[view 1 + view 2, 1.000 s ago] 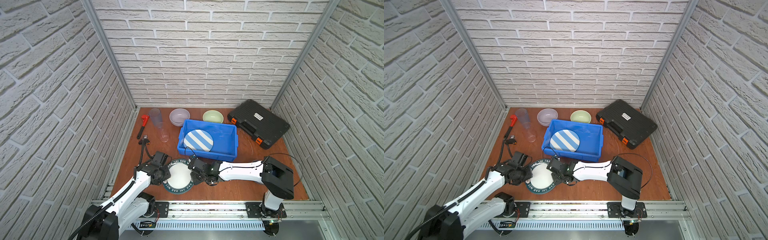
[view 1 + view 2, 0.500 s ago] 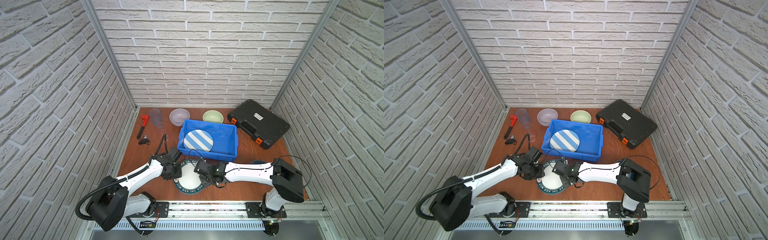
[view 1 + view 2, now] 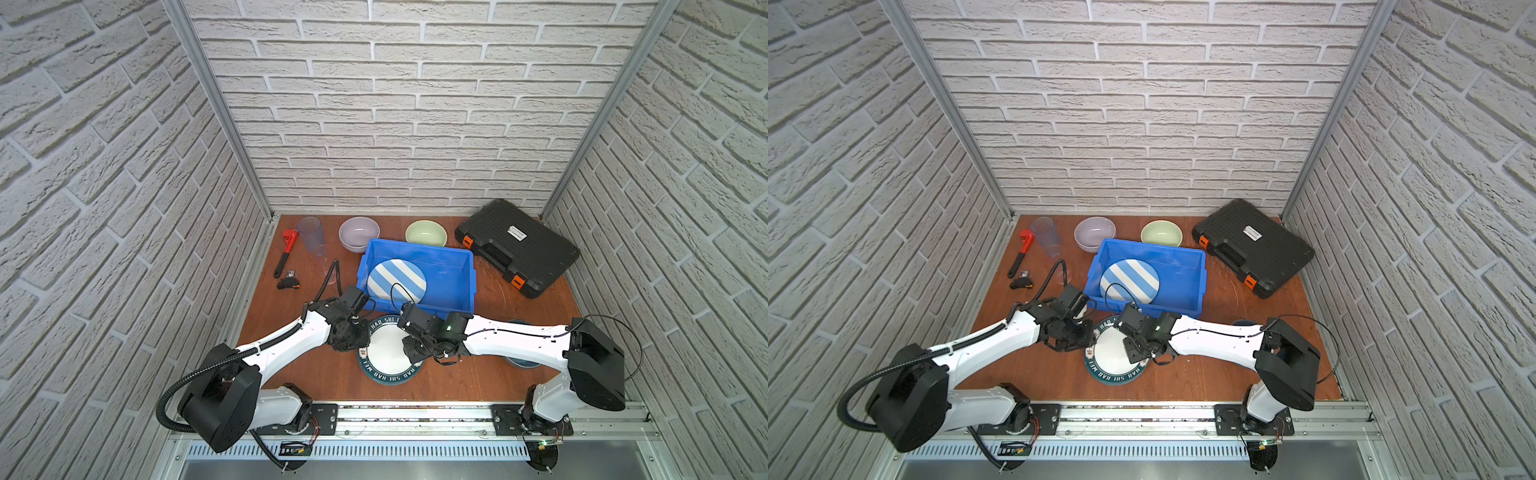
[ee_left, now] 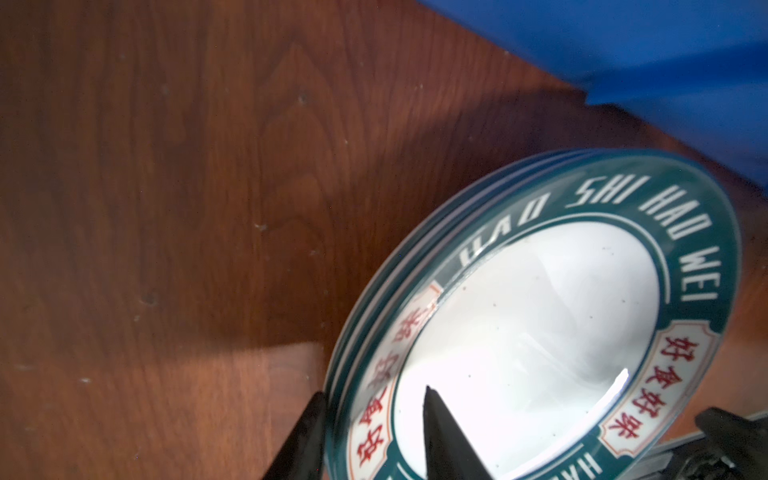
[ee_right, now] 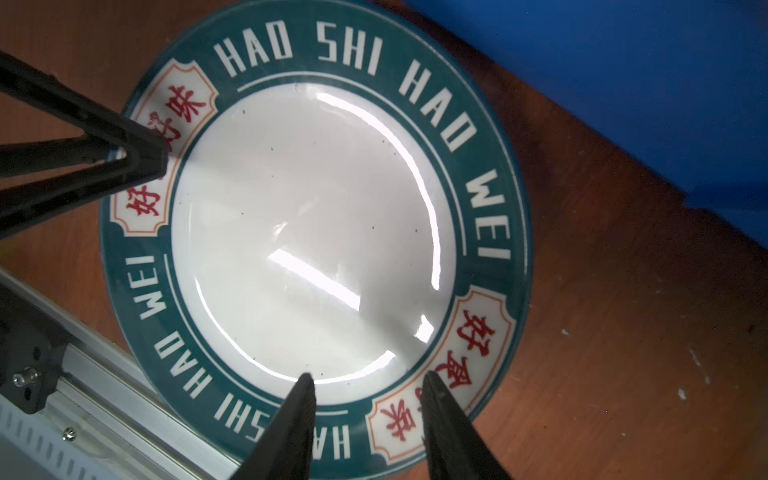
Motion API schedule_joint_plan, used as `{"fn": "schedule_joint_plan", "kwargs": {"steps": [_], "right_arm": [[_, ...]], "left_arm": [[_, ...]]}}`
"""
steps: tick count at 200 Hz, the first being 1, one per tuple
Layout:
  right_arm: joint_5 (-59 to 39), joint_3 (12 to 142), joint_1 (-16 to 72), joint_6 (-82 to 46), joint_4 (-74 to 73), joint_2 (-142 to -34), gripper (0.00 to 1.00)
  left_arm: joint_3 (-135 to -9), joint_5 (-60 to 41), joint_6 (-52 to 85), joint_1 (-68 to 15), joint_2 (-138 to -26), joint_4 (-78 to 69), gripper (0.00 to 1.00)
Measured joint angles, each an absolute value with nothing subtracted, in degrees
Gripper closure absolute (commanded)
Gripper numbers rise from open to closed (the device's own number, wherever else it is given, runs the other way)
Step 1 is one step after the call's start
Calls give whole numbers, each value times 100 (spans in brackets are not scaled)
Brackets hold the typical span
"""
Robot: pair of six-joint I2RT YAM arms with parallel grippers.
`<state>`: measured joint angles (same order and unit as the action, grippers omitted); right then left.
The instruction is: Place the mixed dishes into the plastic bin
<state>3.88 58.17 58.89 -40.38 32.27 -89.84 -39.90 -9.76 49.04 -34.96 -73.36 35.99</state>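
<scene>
the teal lettered plate lies on the wooden table, just near of the blue bin and not in it. the left claw sits part open astride the plate's left rim, one finger outside it and one over the white middle; i cannot tell if it pinches. the right claw is open over the right rim, holding nothing. a striped plate lies in the bin.
</scene>
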Motion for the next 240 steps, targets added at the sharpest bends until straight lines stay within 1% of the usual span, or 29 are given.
{"fn": "schedule_joint_plan", "kwargs": {"steps": [20, 57, 84, 104, 140, 240], "right_arm": [[331, 5682, 5771, -4101, 3186, -8823, 58], [89, 4967, 5325, -4335, 2880, -8294, 60], [-143, 4560, 5004, -4447, 2633, -8141, 62], [-311, 4440, 4950, -4484, 2425, -8134, 63], [-508, 4272, 4910, -4615, 2021, -8134, 68], [-698, 4143, 4880, -4810, 1656, -8130, 72]], "left_arm": [[-3990, -976, 4873, -3496, -7352, 3601, 62], [-3990, -950, 4823, -3494, -7378, 3605, 69], [-3968, -954, 4772, -3496, -7459, 3592, 72], [-3938, -963, 4737, -3496, -7548, 3553, 73], [-3938, -969, 4709, -3494, -7572, 3542, 73], [-3927, -980, 4709, -3494, -7572, 3529, 74]]}}
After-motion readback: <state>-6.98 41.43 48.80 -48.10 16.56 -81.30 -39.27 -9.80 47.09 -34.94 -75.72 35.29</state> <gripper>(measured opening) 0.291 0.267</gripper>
